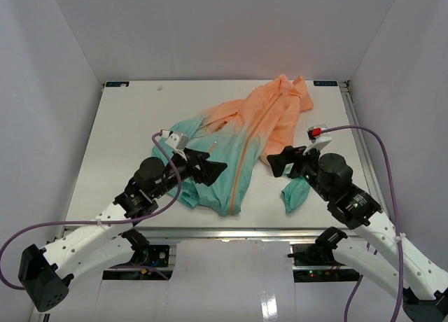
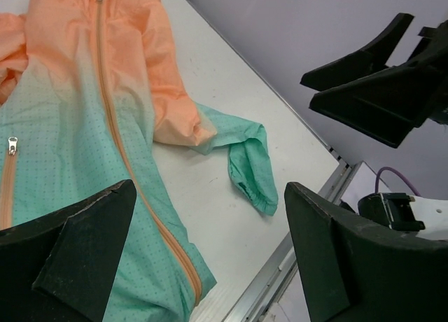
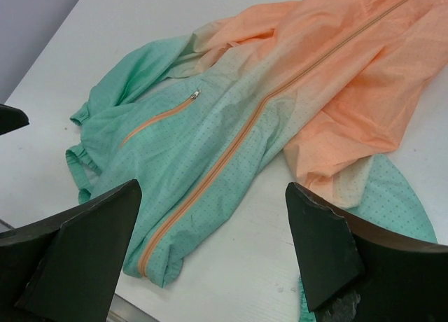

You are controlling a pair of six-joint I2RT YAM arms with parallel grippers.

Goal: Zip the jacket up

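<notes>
Your jacket (image 1: 245,136) is lying spread on the table (image 1: 119,133), with its peach collar pointing to the far right corner and its teal hem facing the arms. Its centre zipper (image 1: 245,154) is showing no gap. Both pincers are gaping wide, holding nothing — the left gripper (image 1: 212,170) is hovering over the teal left side, and the right gripper (image 1: 276,162) is hovering beside the right sleeve.
</notes>
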